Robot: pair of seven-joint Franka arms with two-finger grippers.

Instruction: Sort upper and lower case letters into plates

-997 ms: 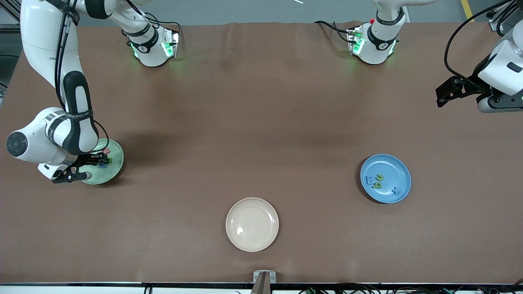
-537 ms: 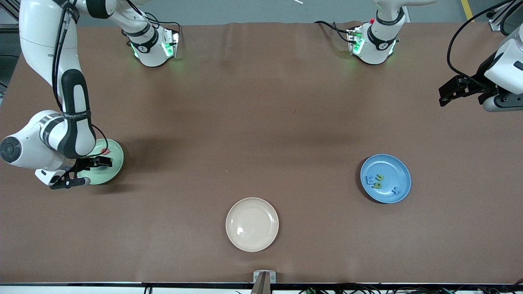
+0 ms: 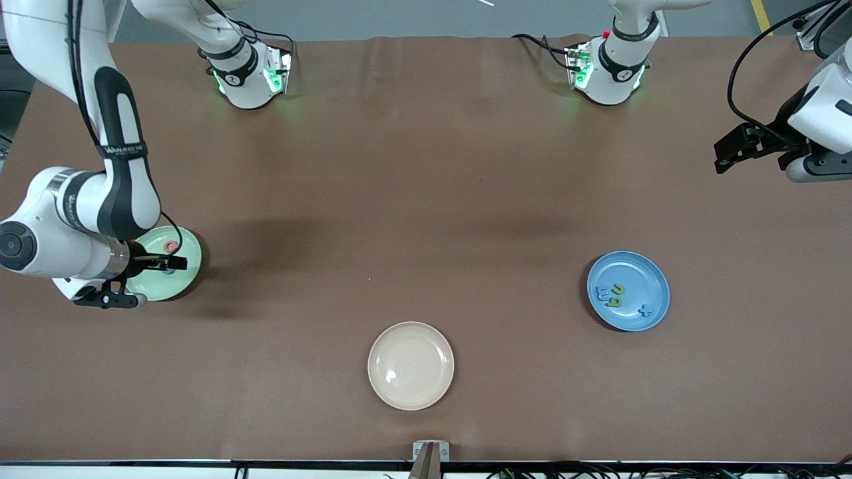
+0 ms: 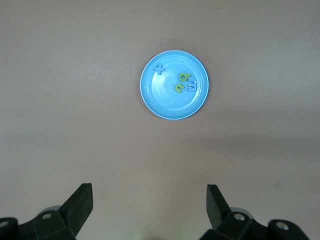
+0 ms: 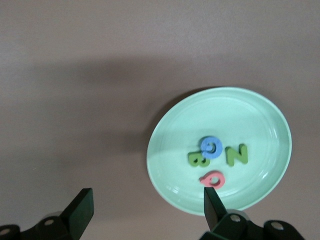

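1. Toward the right arm's end of the table: mint green plate [image 3: 174,266] holding a blue letter [image 5: 212,146], green B [image 5: 197,159], green N [image 5: 236,154] and pink letter [image 5: 213,179]; partly covered in the front view by the right gripper [image 3: 143,279], jaws spread wide, holding nothing.
2. Toward the left arm's end: blue plate [image 3: 628,291] carrying small letters [image 4: 186,83].
3. Over bare table [image 3: 426,166] at that end: left gripper [image 4: 149,205], waiting, fingers wide apart, empty.
4. Between both plates, nearer the front camera: cream plate [image 3: 411,365].
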